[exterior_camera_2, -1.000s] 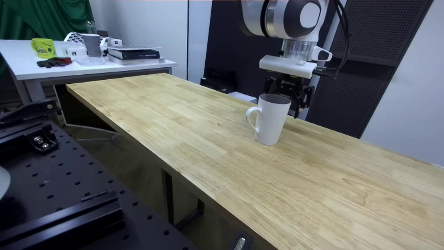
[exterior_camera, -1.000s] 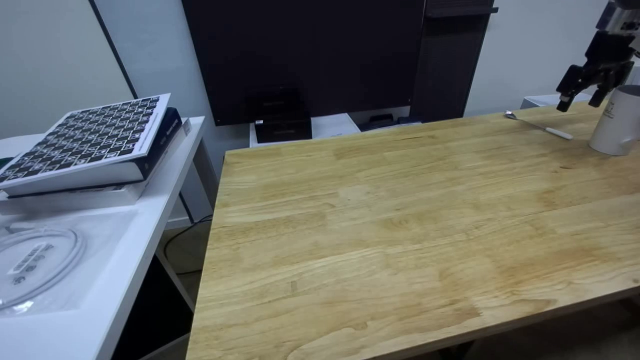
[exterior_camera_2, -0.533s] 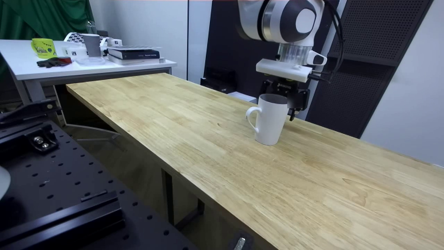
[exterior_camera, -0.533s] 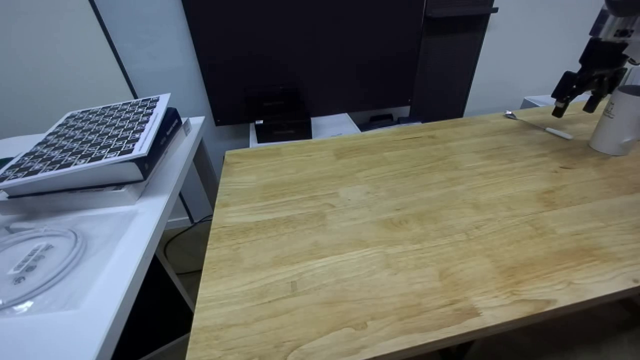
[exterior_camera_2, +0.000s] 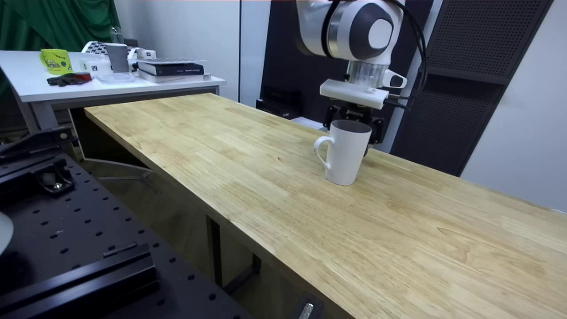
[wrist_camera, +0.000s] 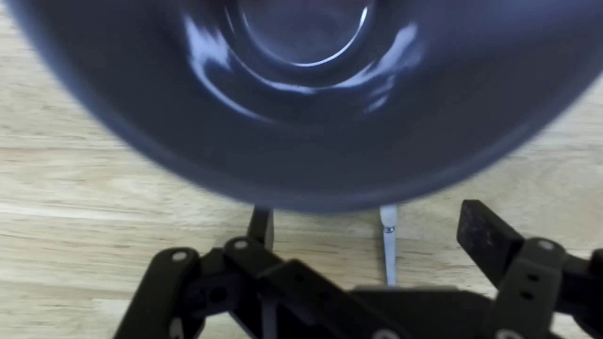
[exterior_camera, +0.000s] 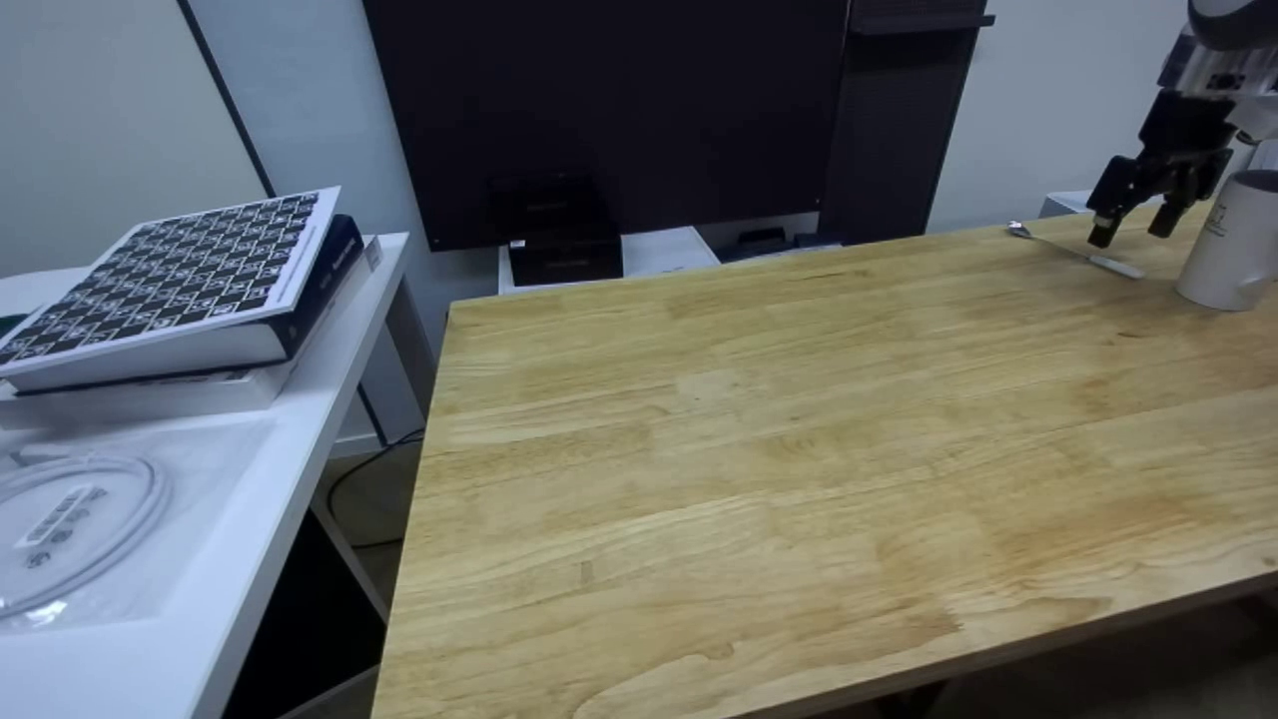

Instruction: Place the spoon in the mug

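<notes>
The spoon (exterior_camera: pixel 1116 267) lies flat on the wooden table, its pale handle toward the mug and its silvery bowl near the far edge. The mug (exterior_camera: pixel 1233 240) stands upright beside it. It is white outside with a small dark print, dark grey inside, with a handle (exterior_camera_2: pixel 322 149). My gripper (exterior_camera: pixel 1130 235) is open and empty, low above the spoon, pointing down, close beside the mug. In the wrist view the spoon (wrist_camera: pixel 389 254) shows between the open fingers (wrist_camera: pixel 370 226), and the mug's rim (wrist_camera: pixel 311 200) hides its handle end. In an exterior view the mug (exterior_camera_2: pixel 347 155) hides the spoon and my fingertips.
The wooden table (exterior_camera: pixel 799 449) extends far beyond the mug; its far edge runs close behind the spoon. A white desk (exterior_camera: pixel 329 399) with stacked books (exterior_camera: pixel 190 290) and a bagged cable (exterior_camera: pixel 80 529) stands apart. A black perforated bench (exterior_camera_2: pixel 110 230) stands across a gap.
My open gripper has come down toward the spoon's handle and shifted sideways, left in both exterior views, now partly behind the mug. The spoon and mug have not moved.
</notes>
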`<move>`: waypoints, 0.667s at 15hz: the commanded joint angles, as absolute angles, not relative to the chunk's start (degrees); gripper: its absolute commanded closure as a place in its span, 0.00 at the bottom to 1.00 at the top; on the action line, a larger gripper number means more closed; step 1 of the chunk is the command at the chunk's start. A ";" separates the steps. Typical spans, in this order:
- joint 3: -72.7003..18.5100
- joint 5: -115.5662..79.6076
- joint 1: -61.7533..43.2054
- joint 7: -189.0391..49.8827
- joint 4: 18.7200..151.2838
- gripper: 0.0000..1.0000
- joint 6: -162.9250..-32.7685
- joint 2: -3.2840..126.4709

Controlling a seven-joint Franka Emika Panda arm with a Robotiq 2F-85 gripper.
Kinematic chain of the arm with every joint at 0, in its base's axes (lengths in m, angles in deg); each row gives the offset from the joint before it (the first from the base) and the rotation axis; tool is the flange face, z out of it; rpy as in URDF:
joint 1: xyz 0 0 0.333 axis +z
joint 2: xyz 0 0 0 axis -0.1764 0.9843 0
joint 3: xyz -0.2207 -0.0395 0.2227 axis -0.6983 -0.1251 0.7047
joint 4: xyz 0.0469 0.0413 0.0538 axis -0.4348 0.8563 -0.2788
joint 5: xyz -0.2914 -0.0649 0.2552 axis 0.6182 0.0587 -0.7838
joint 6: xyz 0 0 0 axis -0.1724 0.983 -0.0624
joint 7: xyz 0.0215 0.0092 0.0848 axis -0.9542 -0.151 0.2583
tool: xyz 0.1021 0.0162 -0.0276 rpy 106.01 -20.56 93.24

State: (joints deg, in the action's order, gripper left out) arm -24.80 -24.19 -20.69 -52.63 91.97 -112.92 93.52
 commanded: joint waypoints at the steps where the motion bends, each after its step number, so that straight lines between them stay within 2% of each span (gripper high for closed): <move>1: -24.17 -23.06 -20.50 -53.05 88.15 0.00 -113.40 97.36; 8: -23.79 -22.85 -19.81 -52.65 87.78 0.00 -113.84 98.46; 9: -24.00 -22.69 -19.65 -52.78 87.64 0.04 -113.85 98.66; 10: -23.94 -22.66 -19.72 -52.71 87.48 0.26 -113.58 98.81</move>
State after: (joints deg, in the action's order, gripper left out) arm -24.37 -23.84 -19.07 -52.51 91.52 -113.42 95.30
